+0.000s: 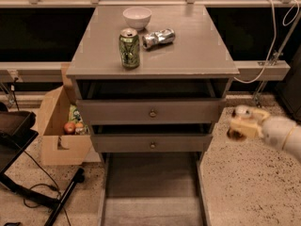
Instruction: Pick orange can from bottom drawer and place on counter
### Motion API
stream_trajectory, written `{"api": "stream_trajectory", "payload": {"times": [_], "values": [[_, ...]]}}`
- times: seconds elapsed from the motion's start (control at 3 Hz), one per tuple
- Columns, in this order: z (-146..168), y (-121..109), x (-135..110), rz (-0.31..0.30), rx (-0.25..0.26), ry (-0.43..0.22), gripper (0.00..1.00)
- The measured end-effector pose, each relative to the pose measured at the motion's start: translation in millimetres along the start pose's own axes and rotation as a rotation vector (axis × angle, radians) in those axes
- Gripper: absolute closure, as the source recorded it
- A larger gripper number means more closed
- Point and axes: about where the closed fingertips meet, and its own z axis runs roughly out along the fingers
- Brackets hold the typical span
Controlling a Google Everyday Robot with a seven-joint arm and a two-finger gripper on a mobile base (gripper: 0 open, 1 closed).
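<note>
We recorded the pale, rounded gripper (241, 125) at 3 o'clock above the speckled floor (244, 182), its jaws closed, with the pulled-out bottom drawer (150, 182), a flat grey-brown tray, at its 8 o'clock and the smooth counter (197, 46) at its 11 o'clock; we could not locate the orange can.

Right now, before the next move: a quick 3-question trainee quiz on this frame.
1. True or false: the gripper is inside the bottom drawer.
2. Which lies on its side on the counter? A) green can B) crushed silver can C) white bowl
3. How many cans are on the counter?

Key:
1. False. The gripper is outside the bottom drawer, to the right of the cabinet in the camera view.
2. B.
3. Two: the green can and the crushed silver can.
</note>
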Motion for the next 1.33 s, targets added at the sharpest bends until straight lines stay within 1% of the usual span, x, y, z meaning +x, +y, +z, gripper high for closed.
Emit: {"api": "stream_trajectory", "payload": {"times": [0.33,0.67,1.0,1.33], "values": [[4.1,-19.9,-75.1,-0.003,0.070,-0.023,1.00],[37.8,-15.4,-178.3,-0.022,0.130,-0.050,1.00],[64.7,-12.7,-233.2,-0.027,0.184,-0.084,1.00],[105.9,1.2,-273.9,-0.051,0.216,-0.112,1.00]]}}
